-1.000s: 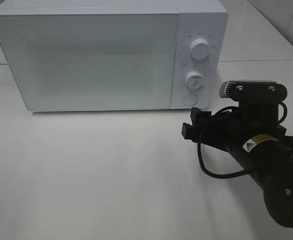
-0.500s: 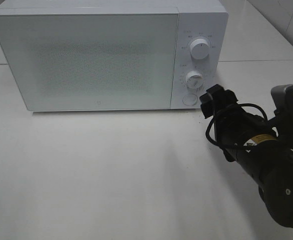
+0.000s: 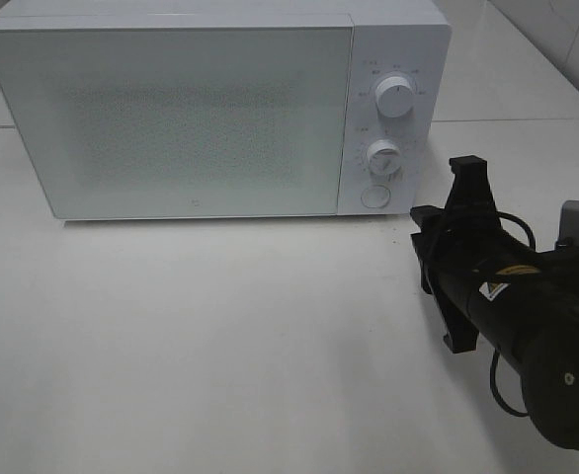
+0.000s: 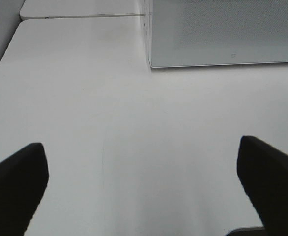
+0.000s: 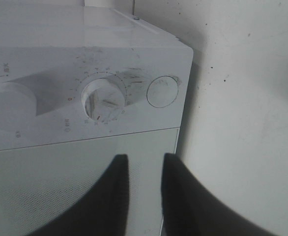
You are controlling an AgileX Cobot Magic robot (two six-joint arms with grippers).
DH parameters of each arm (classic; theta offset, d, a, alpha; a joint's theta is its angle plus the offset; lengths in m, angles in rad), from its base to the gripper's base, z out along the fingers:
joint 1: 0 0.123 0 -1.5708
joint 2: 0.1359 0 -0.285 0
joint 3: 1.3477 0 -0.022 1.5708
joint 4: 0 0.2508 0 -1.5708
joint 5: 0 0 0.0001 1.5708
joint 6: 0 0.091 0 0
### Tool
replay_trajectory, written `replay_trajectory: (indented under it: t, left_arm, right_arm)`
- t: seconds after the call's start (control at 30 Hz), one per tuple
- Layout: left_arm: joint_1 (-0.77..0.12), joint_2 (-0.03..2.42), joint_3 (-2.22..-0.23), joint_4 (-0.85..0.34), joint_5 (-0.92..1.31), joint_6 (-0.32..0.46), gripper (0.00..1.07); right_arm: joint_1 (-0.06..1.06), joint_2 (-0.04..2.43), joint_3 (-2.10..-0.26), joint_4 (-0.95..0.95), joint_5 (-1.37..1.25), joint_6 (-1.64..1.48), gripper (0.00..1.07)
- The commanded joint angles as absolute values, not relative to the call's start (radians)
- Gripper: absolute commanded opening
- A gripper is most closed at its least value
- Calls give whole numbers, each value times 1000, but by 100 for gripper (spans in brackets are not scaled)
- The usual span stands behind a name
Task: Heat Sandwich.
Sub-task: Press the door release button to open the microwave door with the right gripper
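Microwave (image 3: 210, 109): 1, white.
Dials on its panel: 2, upper dial (image 3: 395, 99) and lower dial (image 3: 382, 156).
Round button (image 3: 374, 196): 1.
Table (image 3: 201, 346): 1.
Robot arm (image 3: 537, 336) seen from above: 1.
Grippers: 2, left gripper (image 4: 144, 182) and right gripper (image 5: 145, 160).

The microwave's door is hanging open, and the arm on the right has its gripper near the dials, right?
Not quite: the microwave door is shut, flush with the front, as the exterior high view shows. The right gripper is indeed near the dials.
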State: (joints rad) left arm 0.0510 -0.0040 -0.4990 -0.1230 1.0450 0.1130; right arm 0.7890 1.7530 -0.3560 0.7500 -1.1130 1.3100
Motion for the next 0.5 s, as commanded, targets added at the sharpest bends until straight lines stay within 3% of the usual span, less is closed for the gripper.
replay_trajectory:
  t: [0.03,0.07,0.5]
  left_arm:
    - [52,-30,-496,-128,1028,114,104]
    - [52,-30,-496,-128,1028,114,104]
    - [52,-30,-496,-128,1028,114,104]
  right_arm:
    - [794,1749,-365,745,-1112,1312,5]
    - [794,1749,-365,745,-1112,1311,0]
    - [791,1750,-365,745,-1111,1337,1]
